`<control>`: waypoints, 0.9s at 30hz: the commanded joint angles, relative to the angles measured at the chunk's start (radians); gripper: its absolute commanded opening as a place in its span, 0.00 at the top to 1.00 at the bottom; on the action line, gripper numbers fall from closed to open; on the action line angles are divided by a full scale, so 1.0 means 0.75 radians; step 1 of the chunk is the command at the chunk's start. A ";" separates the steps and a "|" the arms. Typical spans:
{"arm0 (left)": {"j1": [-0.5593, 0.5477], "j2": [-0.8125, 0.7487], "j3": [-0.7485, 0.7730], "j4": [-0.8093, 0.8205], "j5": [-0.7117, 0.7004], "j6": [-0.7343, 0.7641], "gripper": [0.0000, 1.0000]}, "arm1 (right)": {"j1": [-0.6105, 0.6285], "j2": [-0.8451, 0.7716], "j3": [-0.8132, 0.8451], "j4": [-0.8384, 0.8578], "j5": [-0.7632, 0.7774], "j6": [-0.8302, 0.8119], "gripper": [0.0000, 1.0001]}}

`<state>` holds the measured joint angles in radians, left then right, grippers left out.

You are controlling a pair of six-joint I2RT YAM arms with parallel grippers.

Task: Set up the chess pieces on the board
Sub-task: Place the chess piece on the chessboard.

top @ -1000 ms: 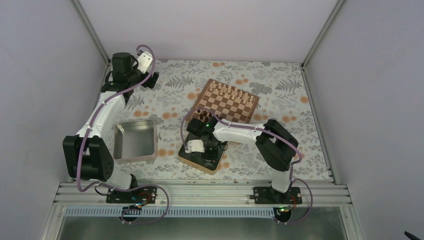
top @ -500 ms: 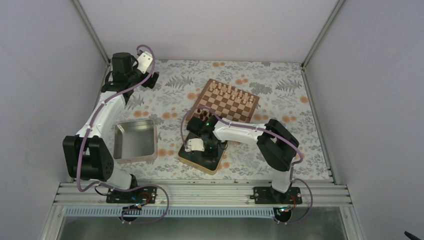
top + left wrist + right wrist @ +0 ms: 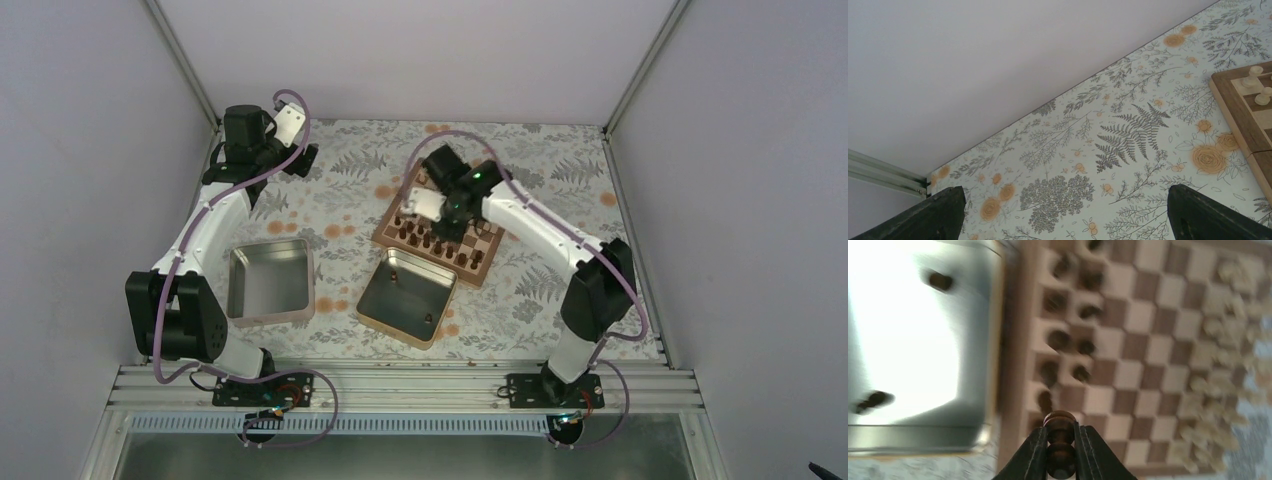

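Note:
The board point(image 3: 488, 240) lies mid-table, with dark brown chess pieces point(image 3: 430, 240) in two rows along its near side and pale ones at the far side. My right gripper point(image 3: 450, 222) hovers over the board. In the right wrist view it point(image 3: 1060, 450) is shut on a dark brown chess piece point(image 3: 1060, 426), above the board's point(image 3: 1143, 375) near border beside the dark rows point(image 3: 1058, 340). Two more dark pieces point(image 3: 940, 281) lie in the tin point(image 3: 990, 340). My left gripper point(image 3: 1068, 220) is open and empty at the far left, over the floral cloth.
The tin point(image 3: 372, 300) with the loose dark pieces sits right against the board's near edge. A second, empty tin point(image 3: 237, 285) stands to the left. Pale pieces point(image 3: 1218, 390) fill the board's far rows. The board's corner point(image 3: 1243, 125) shows in the left wrist view.
My right arm has swung from the near tin up over the board, its jaws now closed on a dark piece. The left arm has not moved.

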<state>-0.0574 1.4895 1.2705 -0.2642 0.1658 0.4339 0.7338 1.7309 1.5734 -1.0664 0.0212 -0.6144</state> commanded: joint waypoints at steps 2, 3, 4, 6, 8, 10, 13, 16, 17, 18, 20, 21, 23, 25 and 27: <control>-0.002 -0.017 0.003 0.021 0.012 0.006 0.00 | -0.219 0.063 0.022 -0.036 0.075 -0.131 0.85; -0.001 -0.016 0.002 0.022 0.011 0.006 0.00 | -0.249 0.078 0.023 -0.027 0.073 -0.143 0.85; -0.001 -0.015 0.002 0.021 0.010 0.006 0.00 | -0.270 0.095 0.017 -0.020 0.072 -0.152 0.85; -0.001 -0.011 0.002 0.022 0.005 0.008 0.00 | -0.292 0.127 -0.007 0.004 0.068 -0.158 0.85; -0.002 -0.008 0.000 0.024 0.003 0.010 0.00 | -0.295 0.160 -0.037 0.032 0.054 -0.162 0.85; -0.001 -0.004 -0.002 0.025 0.001 0.011 0.00 | -0.293 0.201 -0.054 0.046 0.026 -0.162 0.85; -0.002 0.003 -0.002 0.025 -0.003 0.013 0.00 | -0.291 0.251 -0.068 0.072 0.005 -0.163 0.85; -0.001 0.009 -0.003 0.027 -0.005 0.015 0.00 | -0.281 0.292 -0.065 0.079 -0.020 -0.162 0.85; -0.001 0.012 -0.003 0.027 -0.008 0.016 0.00 | -0.274 0.303 -0.065 0.078 -0.025 -0.163 0.85; -0.001 0.013 -0.003 0.028 -0.009 0.016 0.00 | -0.268 0.310 -0.066 0.080 -0.028 -0.163 0.84; -0.001 0.016 -0.005 0.031 -0.011 0.016 0.00 | -0.263 0.320 -0.065 0.087 -0.035 -0.164 0.85; -0.002 0.016 -0.006 0.033 -0.010 0.018 0.00 | -0.263 0.326 -0.062 0.090 -0.041 -0.165 0.85; 0.000 0.018 -0.007 0.033 -0.010 0.018 0.00 | -0.258 0.339 -0.058 0.094 -0.045 -0.165 0.85; -0.002 0.019 -0.007 0.035 -0.010 0.019 0.00 | -0.255 0.347 -0.052 0.093 -0.054 -0.165 0.85; -0.001 0.020 -0.007 0.036 -0.012 0.021 0.00 | -0.254 0.358 -0.046 0.085 -0.059 -0.166 0.85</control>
<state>-0.0574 1.4998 1.2705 -0.2638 0.1646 0.4355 0.5358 1.9709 1.5265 -1.0084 0.0044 -0.7208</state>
